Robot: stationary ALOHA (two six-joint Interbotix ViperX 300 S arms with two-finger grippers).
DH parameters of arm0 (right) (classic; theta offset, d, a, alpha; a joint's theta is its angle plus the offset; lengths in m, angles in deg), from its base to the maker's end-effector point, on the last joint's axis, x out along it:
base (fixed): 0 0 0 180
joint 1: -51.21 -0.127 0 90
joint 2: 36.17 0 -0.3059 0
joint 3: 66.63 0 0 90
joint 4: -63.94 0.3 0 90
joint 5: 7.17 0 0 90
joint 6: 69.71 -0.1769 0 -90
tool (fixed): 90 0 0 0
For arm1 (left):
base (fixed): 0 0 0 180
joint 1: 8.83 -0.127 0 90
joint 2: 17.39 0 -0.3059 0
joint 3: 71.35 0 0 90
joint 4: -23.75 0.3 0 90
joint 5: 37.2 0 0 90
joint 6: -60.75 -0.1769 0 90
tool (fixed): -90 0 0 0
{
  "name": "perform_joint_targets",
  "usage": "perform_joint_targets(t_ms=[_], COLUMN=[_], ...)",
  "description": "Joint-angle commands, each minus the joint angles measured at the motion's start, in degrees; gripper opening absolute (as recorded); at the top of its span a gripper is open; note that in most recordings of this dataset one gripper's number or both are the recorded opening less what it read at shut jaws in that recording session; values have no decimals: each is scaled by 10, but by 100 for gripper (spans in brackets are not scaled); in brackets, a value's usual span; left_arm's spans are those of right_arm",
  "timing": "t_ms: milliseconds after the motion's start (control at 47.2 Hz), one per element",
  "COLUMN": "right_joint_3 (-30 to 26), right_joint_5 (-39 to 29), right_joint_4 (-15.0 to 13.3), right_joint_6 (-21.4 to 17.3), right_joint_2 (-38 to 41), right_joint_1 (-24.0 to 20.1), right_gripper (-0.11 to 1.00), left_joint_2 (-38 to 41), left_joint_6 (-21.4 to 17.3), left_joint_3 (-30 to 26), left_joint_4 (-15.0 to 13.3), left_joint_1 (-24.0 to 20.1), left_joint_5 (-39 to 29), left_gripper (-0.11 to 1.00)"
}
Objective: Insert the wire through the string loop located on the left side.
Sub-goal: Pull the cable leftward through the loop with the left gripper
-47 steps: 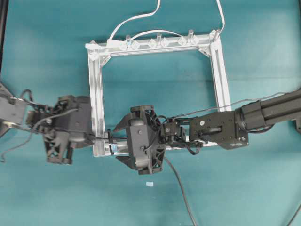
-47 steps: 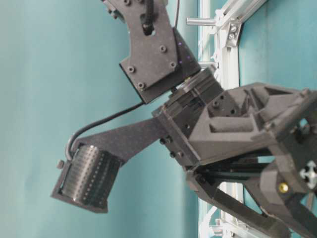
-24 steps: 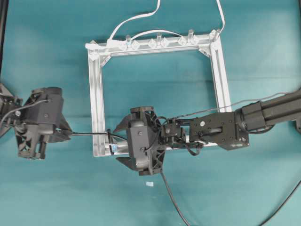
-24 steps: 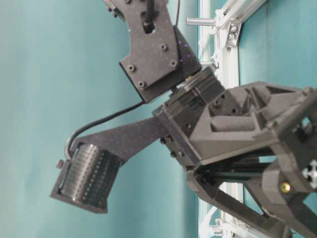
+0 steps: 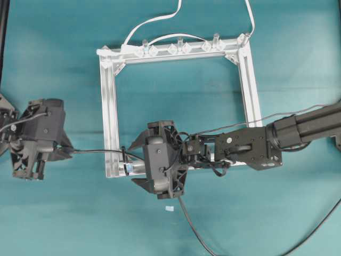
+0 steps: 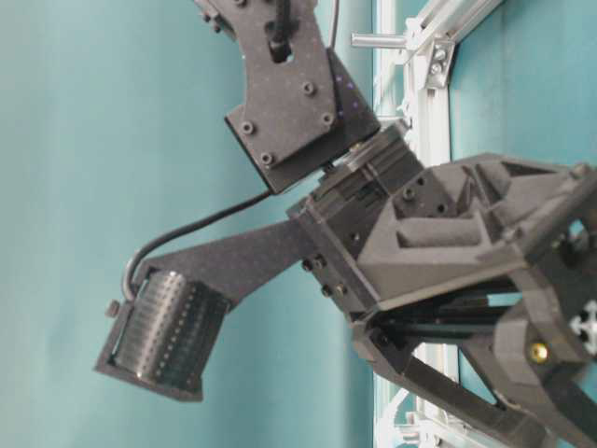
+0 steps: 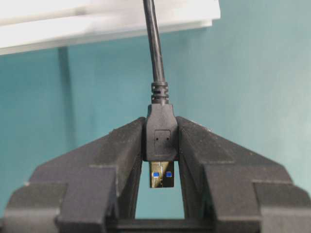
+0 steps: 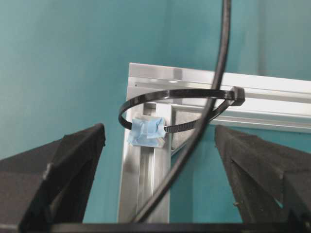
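Observation:
My left gripper (image 5: 65,151) sits left of the frame, shut on the dark plug (image 7: 161,132) of the wire (image 5: 96,152); the plug's metallic tip (image 7: 161,174) pokes out behind the fingers. From the plug the black wire runs right to the string loop (image 5: 124,158) on the frame's bottom-left corner. It goes on under my right gripper (image 5: 136,162) and trails off to the bottom of the overhead view. The right wrist view shows the wire (image 8: 221,63) crossing the string loop (image 8: 170,92), to the right of its pale-blue tab (image 8: 146,132). My right gripper (image 8: 158,133) stands open around that corner, touching nothing.
The square aluminium frame (image 5: 109,106) lies on the teal mat, with clear clips (image 5: 178,47) and a white cable (image 5: 154,20) along its far bar. A small pale scrap (image 5: 169,208) lies below my right gripper. An arm fills the table-level view, with the frame (image 6: 434,131) behind it.
My left gripper has moved left, away from the frame, drawing the wire out to the left of the loop. The trailing wire below has shifted. My right gripper has stayed put, open.

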State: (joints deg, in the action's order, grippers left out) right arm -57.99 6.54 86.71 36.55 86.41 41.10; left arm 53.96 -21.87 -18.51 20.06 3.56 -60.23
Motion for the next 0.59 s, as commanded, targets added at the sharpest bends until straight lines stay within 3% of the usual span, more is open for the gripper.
perform_joint_targets(t_ms=[0,212,572], right_joint_3=[-9,-9,-9], right_joint_5=[3,3,3], right_joint_4=[-2,-2,-2], right_joint_6=[1,1,1], right_joint_2=[-18,-18,-18], right_joint_1=[-3,-4,-4], right_gripper=[93,93,93], left_joint_2=[-1,-1,0], left_joint_6=[17,91,102], left_joint_3=[-1,10,-1], left_joint_4=[-3,-3,-2], left_joint_1=[13,40,52], left_joint_5=[-9,-27,-28], left_gripper=[21,21,21])
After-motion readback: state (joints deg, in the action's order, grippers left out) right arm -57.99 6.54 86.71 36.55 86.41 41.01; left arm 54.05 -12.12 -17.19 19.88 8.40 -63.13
